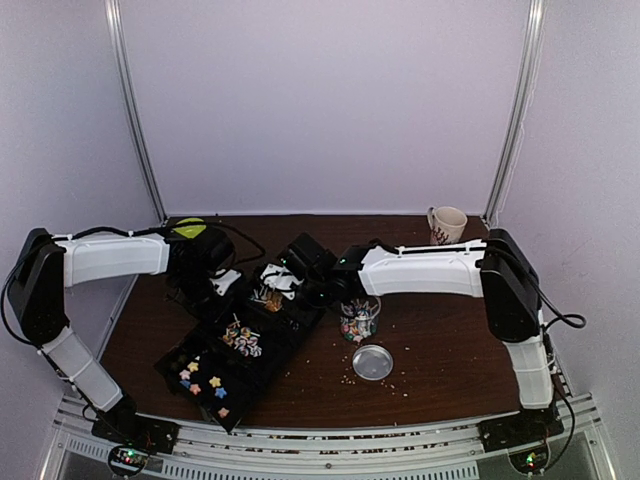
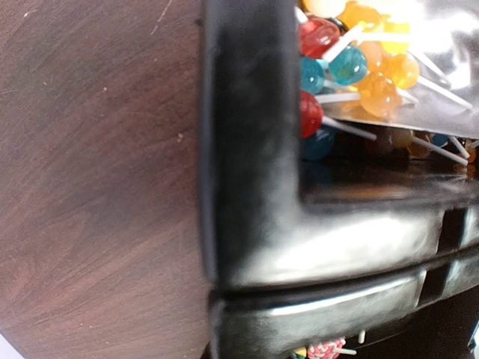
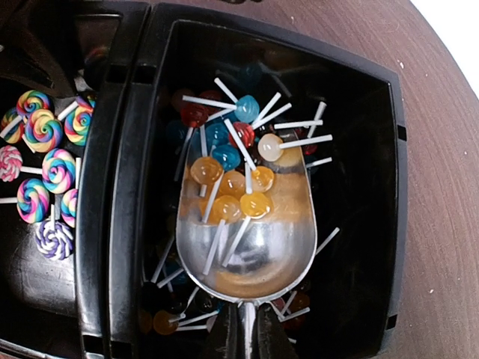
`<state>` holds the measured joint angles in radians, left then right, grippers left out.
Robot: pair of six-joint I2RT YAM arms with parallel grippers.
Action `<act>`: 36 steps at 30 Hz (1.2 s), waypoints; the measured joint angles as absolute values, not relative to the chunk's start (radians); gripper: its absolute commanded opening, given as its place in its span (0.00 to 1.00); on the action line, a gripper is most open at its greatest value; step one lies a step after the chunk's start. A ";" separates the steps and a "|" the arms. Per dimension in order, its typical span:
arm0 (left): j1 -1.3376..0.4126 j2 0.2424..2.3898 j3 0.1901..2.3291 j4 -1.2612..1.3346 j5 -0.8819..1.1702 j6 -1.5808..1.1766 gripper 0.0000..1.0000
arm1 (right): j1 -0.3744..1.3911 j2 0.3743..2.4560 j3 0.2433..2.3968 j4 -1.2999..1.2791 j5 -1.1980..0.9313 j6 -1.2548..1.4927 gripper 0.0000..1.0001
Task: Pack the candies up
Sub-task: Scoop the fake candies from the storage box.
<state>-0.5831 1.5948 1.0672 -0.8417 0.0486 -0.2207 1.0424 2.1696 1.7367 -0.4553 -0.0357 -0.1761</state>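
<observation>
1. Table: dark brown wood, with the two arms reaching in from the near edge.
2. Black tray: divided into compartments, set at an angle left of centre; its glossy wall fills the left wrist view.
3. Candies, three kinds, all in the tray:
   a. ball lollipops in orange, blue and red on white sticks, in the far compartment; some are heaped in the scoop and the rest lie on the compartment floor around and under it (also seen at).
   b. swirl lollipops, rainbow-striped, in the neighbouring compartment.
   c. star sweets, in the compartment nearest the arm bases.
4. Scoop: polished metal, bowl pointing away from the right wrist camera, inside the far compartment.
5. Right gripper: jaws closed tight on the scoop's thin handle, which runs down between the dark fingers.
6. Left gripper: near the middle of the tray's left long side, jaws closed; the fingers do not show, so whether they pinch the tray rim cannot be told.
7. Jar: clear glass, upright just right of the tray, with coloured sweets inside.
8. Lid: a round disc lying flat, just in front of the jar.
9. Mug: pale, at the far right corner, well apart from the rest.
</observation>
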 measured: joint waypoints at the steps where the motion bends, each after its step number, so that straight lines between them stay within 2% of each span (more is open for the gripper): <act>1: -0.582 1.595 1.067 -0.840 0.054 -0.221 0.00 | 1.042 2.159 1.707 -0.427 -0.036 -0.175 0.00; 8: -0.582 1.595 1.060 -0.833 0.081 -0.215 0.00 | 1.042 2.089 1.504 -0.210 -0.049 -0.149 0.00; 26: -0.580 1.594 1.060 -0.794 0.127 -0.183 0.00 | 1.038 1.971 1.234 0.074 -0.047 -0.072 0.00; 36: -0.575 1.593 1.060 -0.756 0.140 -0.181 0.00 | 1.038 1.914 1.156 0.171 -0.039 -0.071 0.00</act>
